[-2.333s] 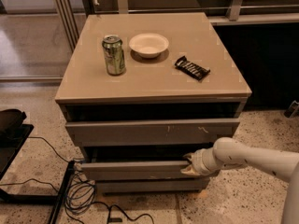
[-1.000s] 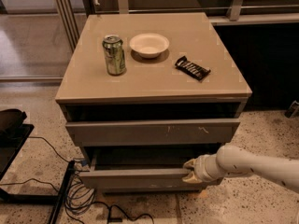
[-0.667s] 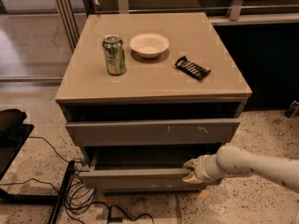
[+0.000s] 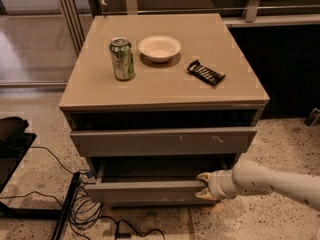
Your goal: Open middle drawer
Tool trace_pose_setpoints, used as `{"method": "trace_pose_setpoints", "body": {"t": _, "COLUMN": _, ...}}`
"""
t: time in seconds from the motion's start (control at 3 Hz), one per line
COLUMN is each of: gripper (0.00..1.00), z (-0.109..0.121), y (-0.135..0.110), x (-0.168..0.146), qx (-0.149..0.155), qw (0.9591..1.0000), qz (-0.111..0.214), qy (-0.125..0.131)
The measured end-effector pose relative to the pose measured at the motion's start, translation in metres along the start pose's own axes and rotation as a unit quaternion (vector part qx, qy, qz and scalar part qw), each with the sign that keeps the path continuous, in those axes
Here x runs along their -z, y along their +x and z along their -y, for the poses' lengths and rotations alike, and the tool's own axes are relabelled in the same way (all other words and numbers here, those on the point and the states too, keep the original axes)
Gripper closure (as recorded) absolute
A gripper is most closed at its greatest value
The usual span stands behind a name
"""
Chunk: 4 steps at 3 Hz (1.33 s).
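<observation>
My gripper is partly open at the right end of the middle drawer, which stands partly pulled out, low by the floor. Cables lie near its left corner. Above, the scratched drawer projects slightly. The worktop holds a can and a bowl.

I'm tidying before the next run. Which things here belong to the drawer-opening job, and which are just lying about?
In the job: plain grey-brown middle drawer, partly pulled out; gripper at its right end.
Lying about: green drink can, white bowl, dark wrapped snack bar, all on the cabinet top.
</observation>
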<state>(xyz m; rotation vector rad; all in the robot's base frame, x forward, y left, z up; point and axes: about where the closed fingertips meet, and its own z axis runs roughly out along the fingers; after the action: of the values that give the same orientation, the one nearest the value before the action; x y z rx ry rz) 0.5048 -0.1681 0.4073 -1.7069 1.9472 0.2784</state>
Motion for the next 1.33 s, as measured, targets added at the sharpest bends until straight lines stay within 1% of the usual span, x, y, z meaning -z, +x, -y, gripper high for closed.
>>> {"method": "trace_pose_setpoints", "body": {"t": 0.33, "gripper": 0.84, "z": -0.021, "y": 0.007, "x": 0.006, "qx": -0.007, "qw": 1.0000, "qz": 0.001, "qy": 0.002}}
{"method": "trace_pose_setpoints", "body": {"t": 0.67, "gripper": 1.00, "z": -0.020, "y": 0.004, "x": 0.010, "qx": -0.007, "qw": 1.0000, "qz": 0.001, "qy": 0.002}}
{"method": "trace_pose_setpoints", "body": {"t": 1.0, "gripper": 1.00, "z": -0.037, "y": 0.009, "x": 0.013, "qx": -0.014, "qw": 0.9999, "qz": 0.000, "qy": 0.003}}
{"method": "trace_pose_setpoints", "body": {"t": 1.33, "gripper": 0.81, "z": -0.037, "y": 0.007, "x": 0.015, "qx": -0.014, "qw": 0.9999, "qz": 0.000, "qy": 0.003}}
